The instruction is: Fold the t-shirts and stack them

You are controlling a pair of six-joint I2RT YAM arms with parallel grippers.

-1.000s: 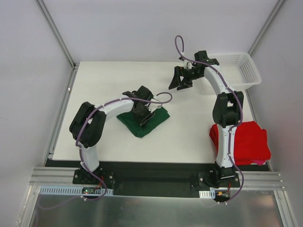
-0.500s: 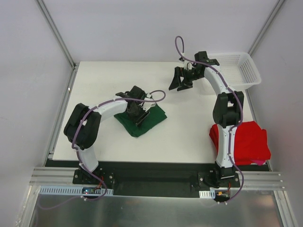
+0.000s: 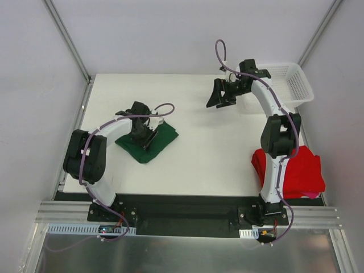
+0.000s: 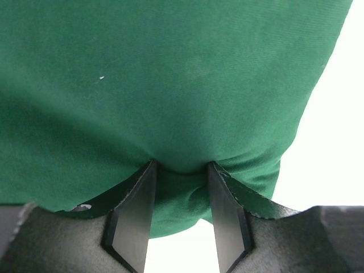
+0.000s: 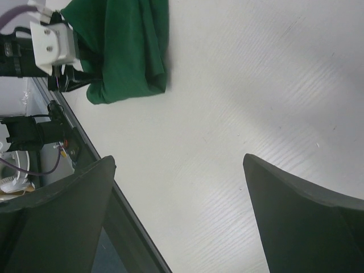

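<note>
1. Folded dark green soft cloth t-shirt (image 3: 154, 149) is lying left of centre on the flat white table (image 3: 210, 153).
2. Left gripper (image 3: 143, 136) is sitting on top of it, fingers (image 4: 133, 213) part open and pressing on the green cloth.
3. Bright red cloth t-shirt (image 3: 304, 170) is lying folded at the near right edge, well apart.
4. Right gripper (image 3: 220, 95) is hanging spread wide over bare table, near the white plastic mesh basket (image 3: 293, 85), holding nothing.

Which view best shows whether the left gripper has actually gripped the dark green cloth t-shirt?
Left wrist: the left gripper's fingers stand apart on the dark green cloth t-shirt, with no fold pinched between them. Top external shows the shirt's outline, the gripper hiding the contact. Right wrist shows it far off.
</note>
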